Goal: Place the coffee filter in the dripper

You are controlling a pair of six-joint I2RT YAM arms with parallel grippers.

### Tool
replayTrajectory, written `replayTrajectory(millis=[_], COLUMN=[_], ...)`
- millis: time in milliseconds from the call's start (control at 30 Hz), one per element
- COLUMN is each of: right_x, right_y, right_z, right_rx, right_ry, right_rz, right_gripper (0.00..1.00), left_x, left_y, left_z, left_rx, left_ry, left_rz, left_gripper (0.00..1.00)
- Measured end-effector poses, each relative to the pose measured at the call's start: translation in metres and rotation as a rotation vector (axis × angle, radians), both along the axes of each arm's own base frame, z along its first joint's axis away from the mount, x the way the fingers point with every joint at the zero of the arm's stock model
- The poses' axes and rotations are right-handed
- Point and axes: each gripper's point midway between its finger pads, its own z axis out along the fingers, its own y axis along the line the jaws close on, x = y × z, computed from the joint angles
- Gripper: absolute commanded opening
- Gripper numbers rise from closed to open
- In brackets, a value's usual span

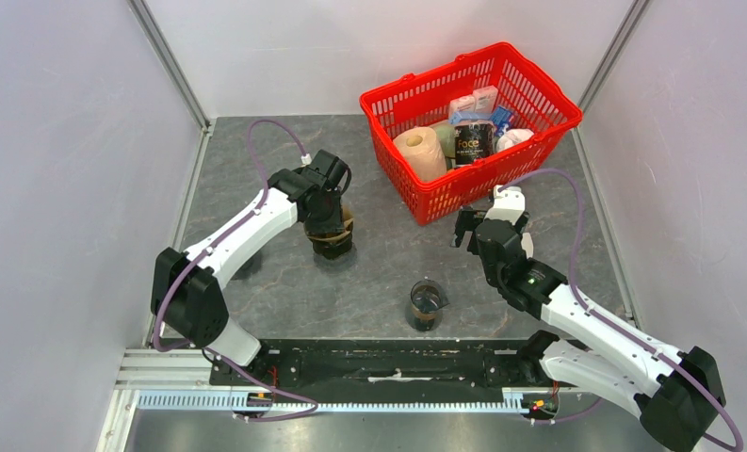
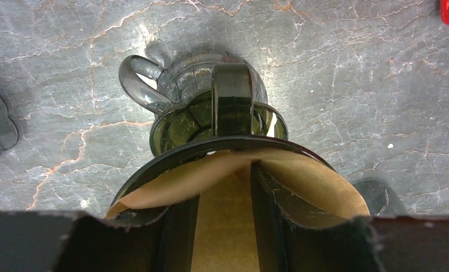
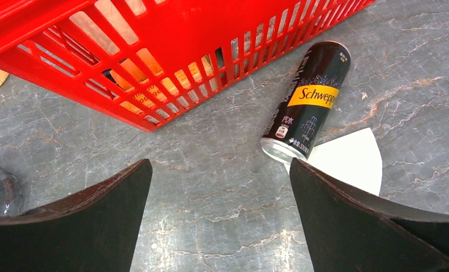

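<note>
**Low centre, top view.** A small glass (image 1: 426,306) stands upright on the counter (image 1: 369,282). It is dark inside, and the contents cannot be identified.

**Right of the glass.** The right jaws stand wide apart over bare counter with nothing between them. Just beyond them, the right wrist view shows a black Schweppes can (image 3: 307,107) lying on its side. Its near end is at the edge of a white fan-shaped paper (image 3: 352,161) lying flat. In the top view the arm covers the can.

**Left of centre.** The dark dripper (image 2: 233,102) sits on a clear glass vessel (image 2: 179,79) with a loop handle. The brown coffee filter (image 2: 301,181) is inside the dripper, opened out, with its lip rising above the rim. The left jaws reach down into the cone, partly apart. Brown paper shows in the gap between them, and they are not pinching it. The top view gives only a sliver of the filter beneath the wrist.

**Upper right, top view.** A red basket (image 1: 539,85) holds a tan roll (image 1: 421,151), a dark labelled tin (image 1: 473,141), white packets (image 1: 473,102), a blue item (image 1: 503,118) and a white item (image 1: 515,139). The right wrist view shows only the basket's slatted wall.
</note>
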Motion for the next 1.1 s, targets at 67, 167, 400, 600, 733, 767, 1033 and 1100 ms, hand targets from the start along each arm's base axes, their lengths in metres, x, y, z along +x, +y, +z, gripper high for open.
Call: replayTrajectory(millis=[67, 167, 400, 600, 733, 767, 1033, 1100], right_x=[0.0000, 0.0000, -0.0001, -0.0001, -0.0001, -0.0001, 0.0000, -0.0001], right_y=[0.0000, 0.0000, 0.0000, 0.0000, -0.0001, -0.0001, -0.0002, -0.0002], right_z=[0.0000, 0.0000, 0.0003, 0.0003, 0.0003, 0.0003, 0.0003, 0.0004], right_rx=[0.000, 0.000, 0.001, 0.001, 0.000, 0.000, 0.000, -0.001], right_ry=[0.000, 0.000, -0.001, -0.001, -0.001, -0.001, -0.001, -0.001], right_rz=[0.000, 0.000, 0.000, 0.000, 0.000, 0.000, 0.000, 0.000], right_gripper=[0.99, 0.99, 0.99, 0.99, 0.99, 0.99, 0.99, 0.99], left_x=[0.0001, 0.0003, 0.0004, 0.0013, 0.0011, 0.0011, 0.0014, 0.0002], left_y=[0.0005, 0.0009, 0.0009, 0.0000, 0.0000, -0.0001, -0.0013, -0.0028], left_z=[0.0000, 0.0013, 0.0056, 0.0093, 0.0093, 0.0093, 0.0091, 0.0075], left_rx=[0.002, 0.003, -0.004, -0.009, -0.009, -0.009, -0.012, -0.016], left_ry=[0.000, -0.005, -0.017, -0.025, -0.024, -0.024, -0.020, -0.010], left_rz=[0.001, 0.001, 0.000, -0.006, -0.007, -0.008, -0.011, -0.017], left_gripper=[0.49, 0.52, 0.60, 0.60, 0.60, 0.60, 0.48, 0.44])
